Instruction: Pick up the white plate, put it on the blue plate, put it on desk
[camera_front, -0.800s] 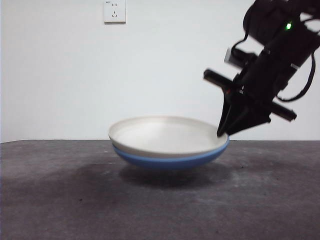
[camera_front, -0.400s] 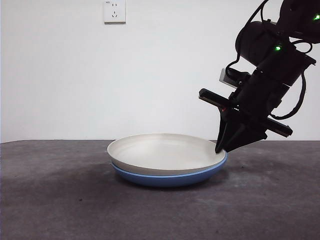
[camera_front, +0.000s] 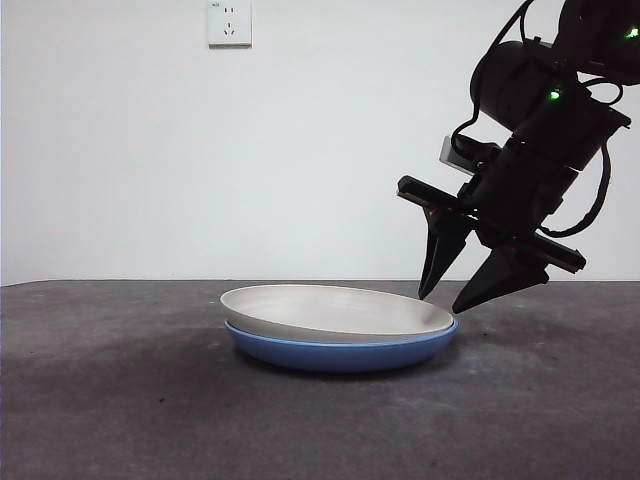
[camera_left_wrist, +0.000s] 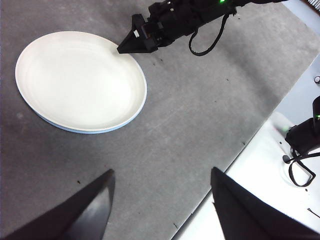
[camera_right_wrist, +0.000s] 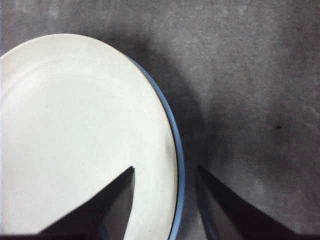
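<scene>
The white plate (camera_front: 335, 310) lies nested in the blue plate (camera_front: 340, 353), and both rest on the desk (camera_front: 120, 400). My right gripper (camera_front: 446, 300) is open at the stack's right rim, one jaw over the white plate (camera_right_wrist: 75, 135) and one outside the blue plate (camera_right_wrist: 176, 150), holding nothing. In the left wrist view the stacked white plate (camera_left_wrist: 80, 80) shows a thin edge of the blue plate (camera_left_wrist: 65, 128) under it, with the right gripper (camera_left_wrist: 125, 48) at its rim. My left gripper (camera_left_wrist: 160, 190) hangs open high above the desk, away from the plates.
A wall socket (camera_front: 229, 22) sits on the white wall behind. The desk's edge (camera_left_wrist: 240, 150) runs beside a light floor with cables (camera_left_wrist: 300, 150).
The plate stack has come down from above the desk to rest on it. The right gripper has opened and let go of the rim.
</scene>
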